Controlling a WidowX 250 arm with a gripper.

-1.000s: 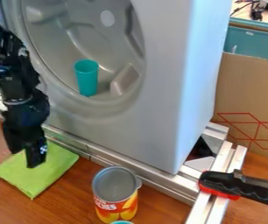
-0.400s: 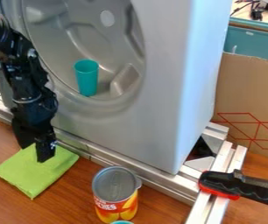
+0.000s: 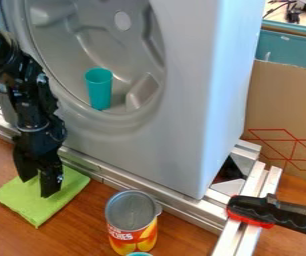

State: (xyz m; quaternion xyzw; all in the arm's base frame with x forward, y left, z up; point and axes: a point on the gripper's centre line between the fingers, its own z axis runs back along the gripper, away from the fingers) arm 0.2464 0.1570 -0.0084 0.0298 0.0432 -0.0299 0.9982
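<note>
The gripper [image 3: 37, 187] points down at the cloth [image 3: 32, 212], fingers spread apart; a can [image 3: 133, 231] stands nearby, a cup [image 3: 99, 91] inside the grey shell [image 3: 182, 115]

A teal cup [image 3: 99, 91] stands in the round hollow of a grey machine [image 3: 182, 115], above metal rails [image 3: 176, 204]. An open can [image 3: 131, 222] stands on the worktop [image 3: 192, 245]; a black-and-red clamp [image 3: 270, 212] crosses the rails near cardboard [image 3: 282, 105].
</note>
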